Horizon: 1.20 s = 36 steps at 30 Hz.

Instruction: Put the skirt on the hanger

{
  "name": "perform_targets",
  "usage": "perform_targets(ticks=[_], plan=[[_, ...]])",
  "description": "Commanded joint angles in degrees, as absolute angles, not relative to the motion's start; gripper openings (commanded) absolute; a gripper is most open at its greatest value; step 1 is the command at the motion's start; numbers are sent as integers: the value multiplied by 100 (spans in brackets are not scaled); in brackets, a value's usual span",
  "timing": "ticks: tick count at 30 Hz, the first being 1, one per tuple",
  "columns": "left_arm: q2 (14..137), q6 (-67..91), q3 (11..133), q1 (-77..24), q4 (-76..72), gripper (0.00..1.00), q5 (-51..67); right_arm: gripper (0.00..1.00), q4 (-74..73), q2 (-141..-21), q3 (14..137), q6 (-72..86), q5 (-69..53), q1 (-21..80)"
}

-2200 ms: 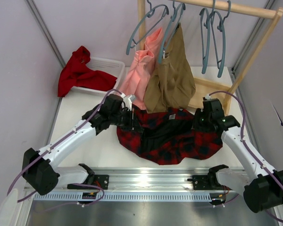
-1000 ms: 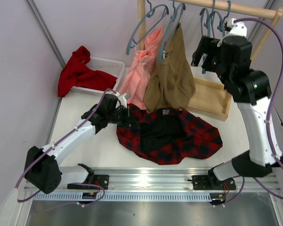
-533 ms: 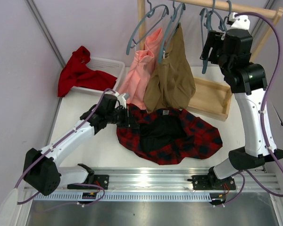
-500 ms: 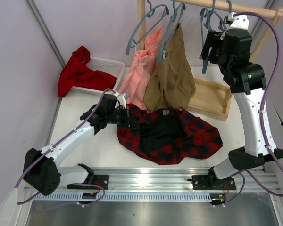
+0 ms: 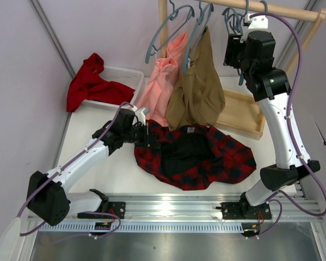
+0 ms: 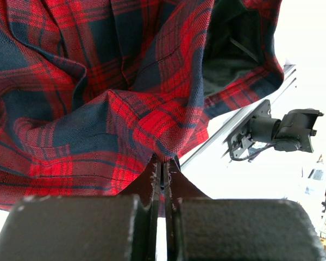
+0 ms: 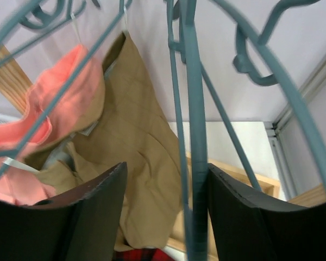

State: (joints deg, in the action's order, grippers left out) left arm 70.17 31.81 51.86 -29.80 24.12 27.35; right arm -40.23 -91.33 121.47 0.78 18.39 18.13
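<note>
The red-and-black tartan skirt (image 5: pixel 198 155) lies spread on the white table with its dark lining up. My left gripper (image 5: pixel 147 137) is shut on the skirt's left edge; the left wrist view shows the plaid cloth (image 6: pixel 114 103) pinched between the closed fingers (image 6: pixel 163 174). My right gripper (image 5: pixel 232 50) is raised to the wooden rail, open, among the empty blue-grey hangers (image 5: pixel 240 32). In the right wrist view one hanger bar (image 7: pixel 195 141) runs between the open fingers, against the right finger (image 7: pixel 244 212).
A pink garment (image 5: pixel 163 81) and a tan garment (image 5: pixel 198 89) hang on hangers from the wooden rack (image 5: pixel 271 11). A plain red cloth (image 5: pixel 89 81) drapes over a white basket (image 5: pixel 125 76) at the back left. The rack's wooden base (image 5: pixel 242 111) sits at the back right.
My right arm let go of the skirt's right side, rose to the rail and moved left in among the empty hangers. The left gripper has stayed shut on the skirt.
</note>
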Motion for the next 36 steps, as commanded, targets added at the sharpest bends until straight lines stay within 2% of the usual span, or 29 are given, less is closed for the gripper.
perform_targets(ticks=[1,5,8,14,17,22,29,36], plan=[[6943,3015,5370,-2918,2285,0,2698,62,-3560,-9150,11971,-316,1890,1784],[6952,3015,5379,-2909,2276,0,2681,51,-3297,-9062,11734,-308,1627,1714],[6952,3032,5370,-2918,2250,0,2681,49,-3138,-9000,11620,-299,1442,1670],[6952,3041,5370,-2909,2233,0,2707,38,-2883,-8859,11356,-185,1274,1626],[6970,3023,5396,-2909,2267,0,2716,29,-2874,-8894,11320,-185,1292,1617],[6970,3015,5431,-2909,2276,0,2742,0,-2786,-8868,11329,-158,1397,1617],[7048,2988,5546,-2909,2303,0,2777,0,-3005,-8824,11900,-27,1503,1617],[7102,2971,5616,-2918,2303,0,2830,0,-3173,-8456,12103,632,871,1617]])
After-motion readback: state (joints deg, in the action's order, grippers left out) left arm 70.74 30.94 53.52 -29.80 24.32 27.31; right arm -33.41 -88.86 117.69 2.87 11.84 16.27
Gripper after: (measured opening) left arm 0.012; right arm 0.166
